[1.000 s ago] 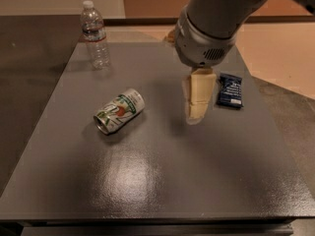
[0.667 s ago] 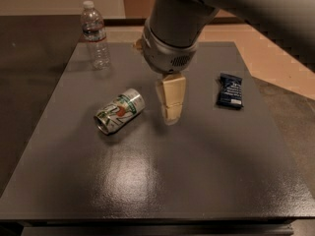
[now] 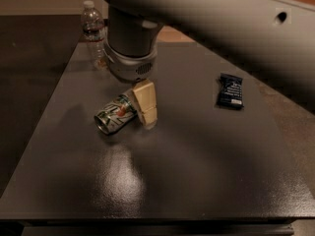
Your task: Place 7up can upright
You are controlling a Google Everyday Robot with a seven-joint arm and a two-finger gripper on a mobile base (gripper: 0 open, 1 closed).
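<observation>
The 7up can [image 3: 115,114] lies on its side on the dark table [image 3: 197,171], left of centre, its silver end toward the front left. The label is white and green with a red spot. My gripper [image 3: 146,107] hangs from the grey arm directly over the can's right end. Its cream-coloured fingers [image 3: 144,103] point down and sit against or just beside the can's far end, hiding it. Whether they touch the can I cannot tell.
A clear plastic water bottle [image 3: 93,31] stands upright at the table's back left corner. A flat dark blue snack packet [image 3: 230,91] lies to the right. The table's left edge runs well to the left of the can.
The arm has swung left from near the snack packet to over the can, and the gripper now sits at the can's right end. The can, bottle and packet have not moved.
</observation>
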